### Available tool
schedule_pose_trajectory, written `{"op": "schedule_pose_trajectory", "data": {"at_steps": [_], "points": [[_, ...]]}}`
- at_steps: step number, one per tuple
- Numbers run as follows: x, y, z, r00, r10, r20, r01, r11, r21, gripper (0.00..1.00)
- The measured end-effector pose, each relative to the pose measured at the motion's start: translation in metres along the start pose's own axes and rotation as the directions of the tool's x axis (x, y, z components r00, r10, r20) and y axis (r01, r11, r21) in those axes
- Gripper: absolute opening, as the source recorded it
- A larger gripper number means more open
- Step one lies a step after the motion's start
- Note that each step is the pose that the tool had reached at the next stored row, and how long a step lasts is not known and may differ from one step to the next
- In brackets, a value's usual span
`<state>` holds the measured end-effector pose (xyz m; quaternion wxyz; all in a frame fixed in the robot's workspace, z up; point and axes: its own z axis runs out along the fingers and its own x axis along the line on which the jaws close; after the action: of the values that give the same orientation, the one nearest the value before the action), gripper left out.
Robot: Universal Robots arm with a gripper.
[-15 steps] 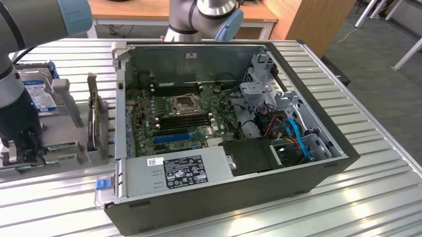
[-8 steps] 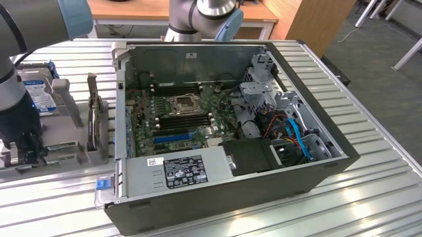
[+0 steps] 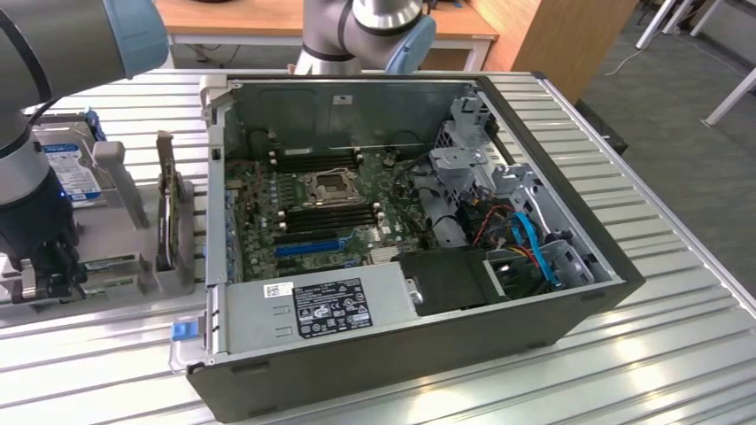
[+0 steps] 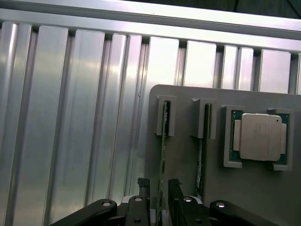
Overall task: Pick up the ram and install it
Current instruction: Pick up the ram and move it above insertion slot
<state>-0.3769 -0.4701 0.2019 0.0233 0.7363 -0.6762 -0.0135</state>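
Observation:
The ram (image 4: 163, 141) is a thin green stick seen edge-on, standing in a slot of a grey holder (image 4: 188, 99). A second stick (image 4: 201, 150) stands in the neighbouring slot. My gripper (image 4: 159, 187) is open and straddles the first ram, with one dark finger (image 4: 143, 186) on each side of it. In the exterior view the gripper (image 3: 42, 276) hangs low over the holder (image 3: 112, 266) at that view's left, beside the open computer case (image 3: 354, 354). The motherboard's black memory slots (image 3: 333, 212) lie inside the case near the processor socket (image 3: 328, 186).
A silver processor (image 4: 261, 136) sits in its own holder pocket. An upright card with a metal bracket (image 3: 165, 212) and a hard drive (image 3: 65, 168) stand between arm and case. Inside the case are a blue slot (image 3: 313, 243), cables (image 3: 532, 239) and a power supply (image 3: 319, 305). Ribbed metal table (image 4: 70, 117).

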Motion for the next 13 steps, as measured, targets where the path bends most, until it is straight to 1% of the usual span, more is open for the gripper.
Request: {"op": "schedule_pose_trajectory", "data": {"at_steps": [4, 13], "points": [[0.0000, -0.0002, 0.0002, 1.0000, 0.000, 0.0001, 0.000, 1.0000, 0.0002, 0.30], [0.0006, -0.0072, 0.0002, 1.0000, 0.000, 0.0002, 0.000, 1.0000, 0.0000, 0.30]]}}
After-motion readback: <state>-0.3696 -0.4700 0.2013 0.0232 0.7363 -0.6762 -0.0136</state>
